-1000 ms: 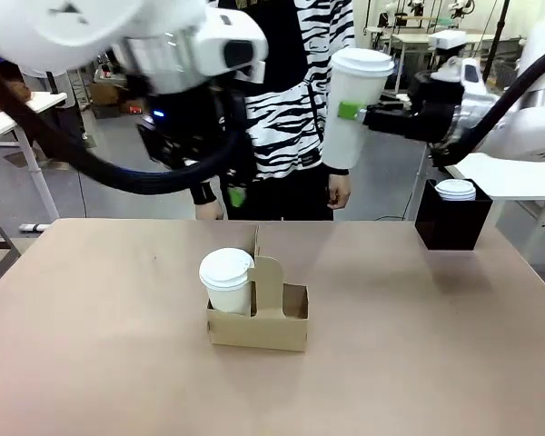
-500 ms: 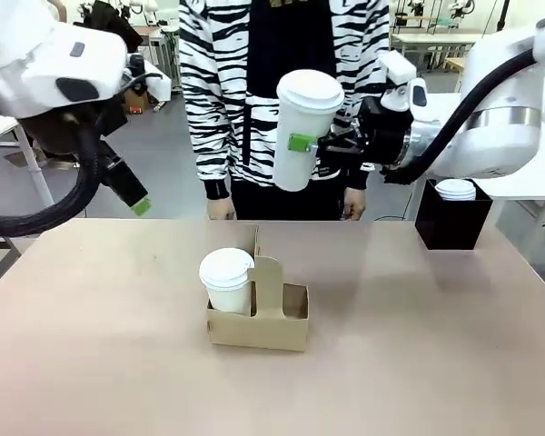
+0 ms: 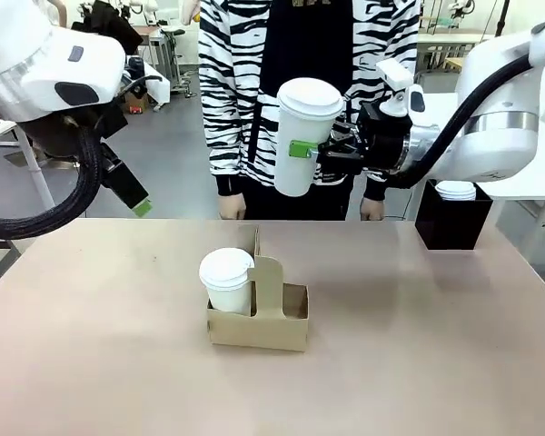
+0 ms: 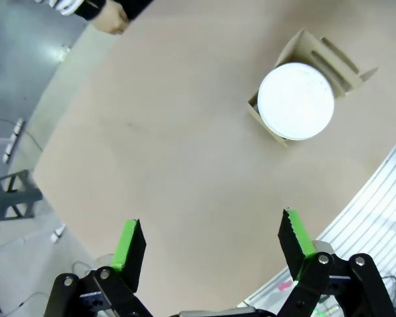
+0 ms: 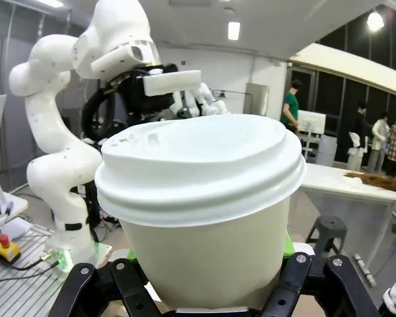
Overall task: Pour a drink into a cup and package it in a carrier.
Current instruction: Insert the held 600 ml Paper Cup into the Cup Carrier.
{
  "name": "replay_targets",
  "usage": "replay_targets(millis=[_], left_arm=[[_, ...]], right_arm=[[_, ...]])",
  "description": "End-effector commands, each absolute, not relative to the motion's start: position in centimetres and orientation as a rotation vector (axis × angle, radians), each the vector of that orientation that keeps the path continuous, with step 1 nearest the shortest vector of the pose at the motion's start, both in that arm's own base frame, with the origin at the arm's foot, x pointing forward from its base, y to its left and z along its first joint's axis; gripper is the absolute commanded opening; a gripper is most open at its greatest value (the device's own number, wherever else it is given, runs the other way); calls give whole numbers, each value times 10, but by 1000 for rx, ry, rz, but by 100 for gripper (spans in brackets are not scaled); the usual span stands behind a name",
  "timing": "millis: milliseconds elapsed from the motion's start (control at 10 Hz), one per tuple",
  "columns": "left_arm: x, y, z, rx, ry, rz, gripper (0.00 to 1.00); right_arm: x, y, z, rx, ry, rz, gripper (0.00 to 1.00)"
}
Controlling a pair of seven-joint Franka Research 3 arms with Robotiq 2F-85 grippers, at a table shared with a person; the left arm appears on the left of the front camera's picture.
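The cup (image 3: 302, 136), white and lidded, hangs in the air over the far half of the table (image 3: 436, 363). It is clamped at mid-height between the green pads of the right end effector (image 3: 320, 153), which reaches in sideways from the right. That side grip leaves the base free, and I judge that is the point: the cup can go down into a pocket with no finger in the way. The cup leans a little, top toward the right (the domed lid is on, so a small lean should cost nothing). In the right wrist view the lid looks seated along the rim that shows.

Below it and nearer, the carrier (image 3: 259, 331) stands at the middle of the table. A second cup (image 3: 226, 277) already sits in its left pocket. The right pocket, past the upright handle tab, looks empty and seems to be where the held cup belongs. The held cup is well above that pocket and somewhat farther back, so the packing step is not yet done.

The left end effector (image 3: 138, 204) hangs high at the far left, jaws wide apart and holding nothing. Its wrist camera looks down on the carrier from well off. That position leaves the way to the carrier free for the other arm.

A person stands at the far edge with both hands (image 3: 232, 209) down by the table, touching nothing. A black box (image 3: 452, 232) topped with flat lids (image 3: 455, 189) sits at the far right, apart from the work.
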State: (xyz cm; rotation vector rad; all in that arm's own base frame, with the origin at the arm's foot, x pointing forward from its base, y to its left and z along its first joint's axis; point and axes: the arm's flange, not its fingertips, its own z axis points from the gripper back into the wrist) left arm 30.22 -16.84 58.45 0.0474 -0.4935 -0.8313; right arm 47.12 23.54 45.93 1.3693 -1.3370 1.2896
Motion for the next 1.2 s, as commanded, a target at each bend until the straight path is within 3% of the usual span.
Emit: replay_targets(millis=[0, 200, 600, 900, 1000, 1100], left_arm=[[311, -128, 558, 19, -562, -911, 100], [314, -99, 544, 22, -620, -912, 100], [320, -62, 520, 8, -694, -1154, 100], [334, -60, 491, -17, -637, -1185, 100], [348, -65, 541, 18, -650, -1170, 100], [348, -65, 541, 18, -650, -1170, 100]], right_arm=[[465, 242, 432, 1499, -1235, 1306, 80], [452, 245, 402, 1551, -1162, 1320, 80], [428, 271, 365, 1701, -1043, 1333, 80], [421, 268, 338, 1716, -997, 1317, 80], [420, 261, 331, 1699, -997, 1308, 80], [420, 257, 327, 1675, -984, 1304, 80]])
